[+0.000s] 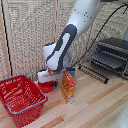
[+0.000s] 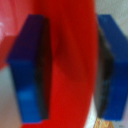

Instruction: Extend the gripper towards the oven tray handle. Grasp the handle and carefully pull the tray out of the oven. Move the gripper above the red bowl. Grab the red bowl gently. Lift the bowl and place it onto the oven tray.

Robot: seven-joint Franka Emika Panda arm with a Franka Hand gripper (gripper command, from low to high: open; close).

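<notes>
arm: white robot arm with black joint covers descends from the exterior view's upper right, bent down and leftward | claw: white boxy claw [image 1: 46, 78] points downward, low over the counter | fingers: two dark blue fingers [image 2: 31, 67] stand either side of a red rim, closing on it in the wrist view
</notes>
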